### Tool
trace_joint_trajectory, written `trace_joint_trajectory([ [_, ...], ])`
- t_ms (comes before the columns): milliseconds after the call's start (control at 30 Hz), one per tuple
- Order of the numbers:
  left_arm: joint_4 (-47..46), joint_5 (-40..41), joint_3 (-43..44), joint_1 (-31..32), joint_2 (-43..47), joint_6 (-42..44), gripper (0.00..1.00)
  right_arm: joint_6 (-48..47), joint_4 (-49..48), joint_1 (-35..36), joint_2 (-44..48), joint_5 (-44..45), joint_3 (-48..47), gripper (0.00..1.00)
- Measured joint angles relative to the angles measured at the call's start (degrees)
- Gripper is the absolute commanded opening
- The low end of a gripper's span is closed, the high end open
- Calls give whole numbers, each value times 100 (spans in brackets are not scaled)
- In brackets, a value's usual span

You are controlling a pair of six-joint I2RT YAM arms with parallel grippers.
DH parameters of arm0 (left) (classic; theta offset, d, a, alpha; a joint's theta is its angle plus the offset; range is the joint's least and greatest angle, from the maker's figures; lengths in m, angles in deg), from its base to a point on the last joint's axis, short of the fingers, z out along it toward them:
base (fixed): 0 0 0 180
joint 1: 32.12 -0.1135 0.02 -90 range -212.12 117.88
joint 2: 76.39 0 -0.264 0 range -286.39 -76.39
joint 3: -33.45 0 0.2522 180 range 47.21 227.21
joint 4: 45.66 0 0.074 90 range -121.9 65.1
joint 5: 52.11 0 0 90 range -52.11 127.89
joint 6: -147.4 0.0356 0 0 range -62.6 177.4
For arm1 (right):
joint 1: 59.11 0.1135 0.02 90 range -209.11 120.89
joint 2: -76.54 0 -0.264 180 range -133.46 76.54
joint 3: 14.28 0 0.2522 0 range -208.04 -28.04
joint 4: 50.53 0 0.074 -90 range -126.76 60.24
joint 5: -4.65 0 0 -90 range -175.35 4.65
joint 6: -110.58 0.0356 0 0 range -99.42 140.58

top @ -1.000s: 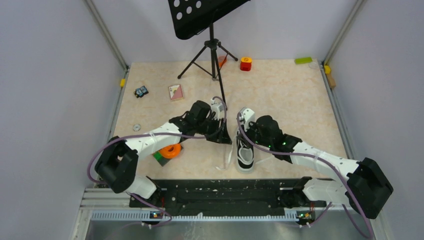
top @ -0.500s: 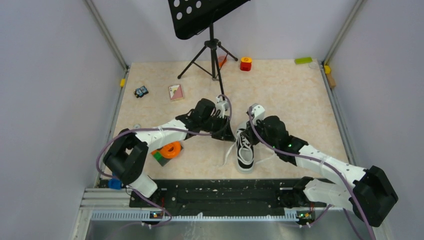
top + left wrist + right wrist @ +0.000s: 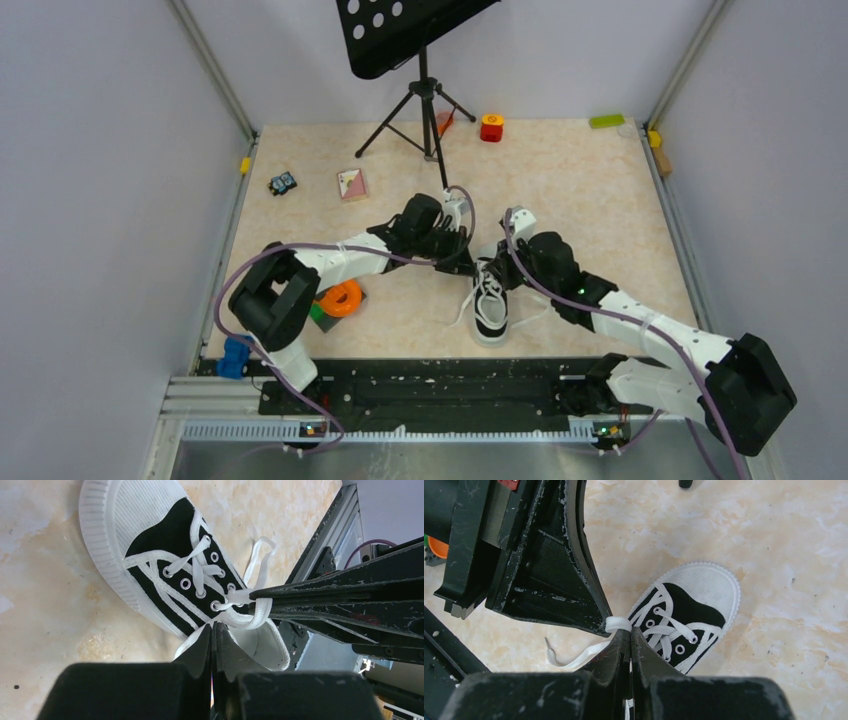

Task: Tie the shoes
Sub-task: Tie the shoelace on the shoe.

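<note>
Sneaker (image 3: 490,310) light, laces (image 3: 199,574) limp and slippery, so grip laces only | my right claw (image 3: 626,635) pinches them at its tips | my left claw (image 3: 212,630) pressed together alongside

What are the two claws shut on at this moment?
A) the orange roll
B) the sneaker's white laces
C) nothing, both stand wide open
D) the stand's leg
B: the left claw and the right claw are both shut, their tips meeting on the laces over the sneaker, far from the orange roll and the stand.
</note>
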Motion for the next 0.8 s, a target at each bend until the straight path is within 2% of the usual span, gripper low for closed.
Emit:
trace_joint_trajectory([
  [433, -315, 120, 127, 168, -216, -262, 0, 369, 42, -101, -2, 142, 0, 0],
  [800, -208, 345, 568, 243, -514, -361, 0, 702, -190, -105, 0, 144, 111, 0],
])
